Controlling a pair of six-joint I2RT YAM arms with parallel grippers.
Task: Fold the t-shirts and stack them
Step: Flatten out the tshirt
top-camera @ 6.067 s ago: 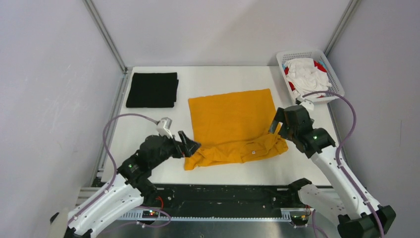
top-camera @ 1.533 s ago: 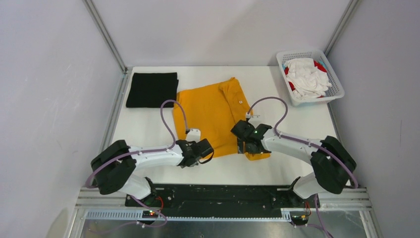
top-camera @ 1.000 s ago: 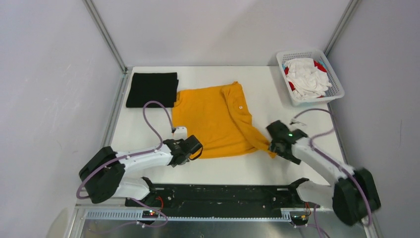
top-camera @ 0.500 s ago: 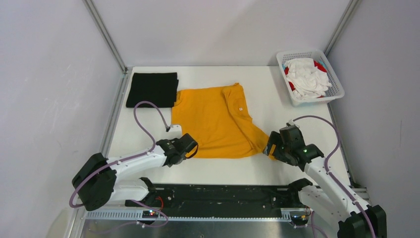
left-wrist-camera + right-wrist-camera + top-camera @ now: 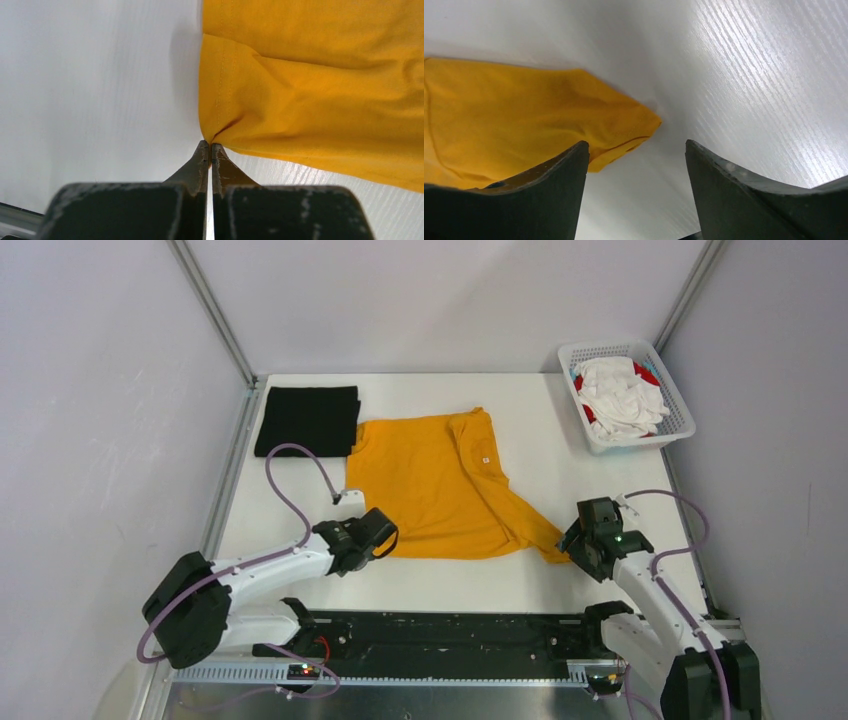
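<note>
The mustard-orange t-shirt (image 5: 430, 485) lies spread on the white table, one pointed tip trailing toward the near right. My left gripper (image 5: 385, 537) is at its near left corner, shut on a pinch of the hem (image 5: 210, 145); the cloth (image 5: 310, 100) puckers at the fingertips. My right gripper (image 5: 575, 540) stands open just right of the shirt's pointed tip (image 5: 524, 115), with the tip reaching between its fingers (image 5: 636, 145). A folded black t-shirt (image 5: 307, 420) lies at the far left, touching the orange one's far corner.
A white mesh basket (image 5: 682, 426) at the far right holds crumpled white and red t-shirts (image 5: 620, 395). Grey walls and metal posts close in the table on three sides. A black rail runs along the near edge.
My right gripper has come down toward the near edge and is closing at the shirt's pointed tip. The left gripper has come down and shut on the hem.
</note>
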